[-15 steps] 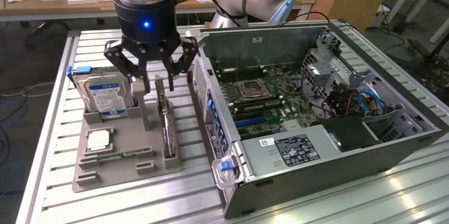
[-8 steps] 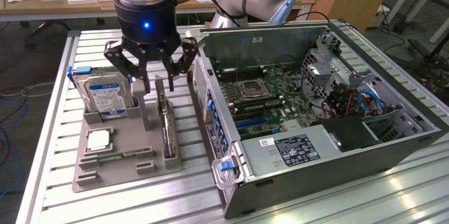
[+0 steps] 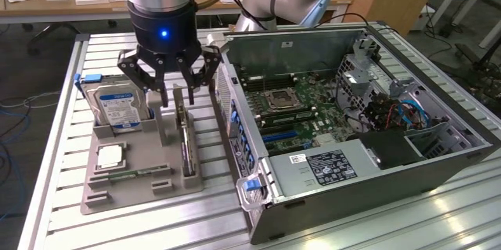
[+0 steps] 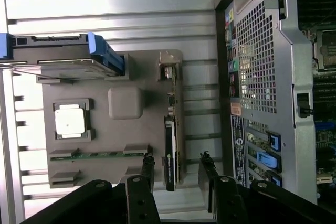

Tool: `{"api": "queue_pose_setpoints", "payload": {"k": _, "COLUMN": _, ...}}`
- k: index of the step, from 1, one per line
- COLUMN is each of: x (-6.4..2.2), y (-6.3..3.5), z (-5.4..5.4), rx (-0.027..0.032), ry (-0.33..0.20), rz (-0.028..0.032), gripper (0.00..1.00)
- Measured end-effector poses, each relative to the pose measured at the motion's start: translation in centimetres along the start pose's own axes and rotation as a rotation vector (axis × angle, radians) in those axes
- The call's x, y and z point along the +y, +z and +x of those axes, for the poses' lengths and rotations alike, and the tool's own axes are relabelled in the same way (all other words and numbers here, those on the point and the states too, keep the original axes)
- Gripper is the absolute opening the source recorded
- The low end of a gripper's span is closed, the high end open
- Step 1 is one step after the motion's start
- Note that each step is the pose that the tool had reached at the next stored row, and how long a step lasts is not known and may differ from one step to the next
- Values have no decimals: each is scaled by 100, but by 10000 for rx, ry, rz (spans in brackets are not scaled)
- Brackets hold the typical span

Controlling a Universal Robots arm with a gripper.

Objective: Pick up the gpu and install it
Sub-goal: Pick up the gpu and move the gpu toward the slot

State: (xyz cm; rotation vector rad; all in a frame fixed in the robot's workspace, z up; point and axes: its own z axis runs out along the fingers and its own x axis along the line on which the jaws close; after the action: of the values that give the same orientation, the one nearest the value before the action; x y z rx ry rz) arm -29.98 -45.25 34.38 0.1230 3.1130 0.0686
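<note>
**A:** Two steps make up this job, and I judge neither done. Nearest, at lower centre of the exterior view, the open computer case (image 3: 438, 144) shows its power supply (image 3: 325, 168), with the motherboard (image 3: 290, 109) behind it. I see no card standing in its slots.

**B:** Where is the gpu?

**A:** On the exterior view's left, standing on edge in the grey parts tray (image 3: 141, 194). The gpu (image 3: 186, 144) sits along the tray's side nearest the case. A memory stick (image 3: 133, 175) and a processor chip (image 3: 109, 156) lie toward the tray's front, and the hard drive (image 3: 117, 106) stands at its back.

**B:** And the gripper?

**A:** The gripper (image 3: 173, 85) hangs over the far end of the card, at upper left of the frame. The jaws stand partly open. In the wrist view one fingertip (image 4: 148, 163) is on each side of the card with a gap both ways, so it holds nothing.

**B:** So where does that leave the task?

**A:** Lined up, not grasped; the lift and the whole install remain.
</note>
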Motion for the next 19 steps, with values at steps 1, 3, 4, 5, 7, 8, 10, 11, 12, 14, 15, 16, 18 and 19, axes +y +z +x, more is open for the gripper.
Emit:
{"api": "queue_pose_setpoints", "payload": {"k": 1, "x": -3, "y": 2, "z": 0, "rx": -1, "ry": 0, "rz": -1, "gripper": 47}}
{"api": "queue_pose_setpoints", "payload": {"k": 3, "x": -6, "y": 5, "z": -1, "rx": 1, "ry": 0, "rz": 2, "gripper": 47}}
{"api": "queue_pose_setpoints", "payload": {"k": 4, "x": -7, "y": 11, "z": -1, "rx": 0, "ry": 0, "rz": 0, "gripper": 47}}
{"api": "queue_pose_setpoints", "payload": {"k": 5, "x": -7, "y": 24, "z": -1, "rx": 0, "ry": -1, "rz": -1, "gripper": 47}}
{"api": "queue_pose_setpoints", "payload": {"k": 7, "x": -9, "y": 53, "z": 0, "rx": -1, "ry": -1, "rz": 0, "gripper": 47}}
{"api": "queue_pose_setpoints", "payload": {"k": 8, "x": -9, "y": 64, "z": 0, "rx": 0, "ry": -1, "rz": 0, "gripper": 47}}
{"api": "queue_pose_setpoints", "payload": {"k": 10, "x": -9, "y": 64, "z": 0, "rx": 1, "ry": -1, "rz": 1, "gripper": 47}}
{"api": "queue_pose_setpoints", "payload": {"k": 11, "x": -9, "y": 65, "z": 0, "rx": 0, "ry": -2, "rz": 0, "gripper": 47}}
{"api": "queue_pose_setpoints", "payload": {"k": 12, "x": -9, "y": 65, "z": 0, "rx": 0, "ry": -1, "rz": 1, "gripper": 47}}
{"api": "queue_pose_setpoints", "payload": {"k": 14, "x": -9, "y": 65, "z": 0, "rx": 0, "ry": -1, "rz": 0, "gripper": 47}}
{"api": "queue_pose_setpoints", "payload": {"k": 15, "x": -9, "y": 65, "z": 0, "rx": 0, "ry": -1, "rz": 0, "gripper": 47}}
{"api": "queue_pose_setpoints", "payload": {"k": 16, "x": -9, "y": 65, "z": 0, "rx": 0, "ry": -1, "rz": 0, "gripper": 47}}
{"api": "queue_pose_setpoints", "payload": {"k": 18, "x": -9, "y": 65, "z": 0, "rx": 0, "ry": -1, "rz": 0, "gripper": 47}}
{"api": "queue_pose_setpoints", "payload": {"k": 19, "x": -9, "y": 65, "z": 0, "rx": 0, "ry": -1, "rz": 0, "gripper": 47}}
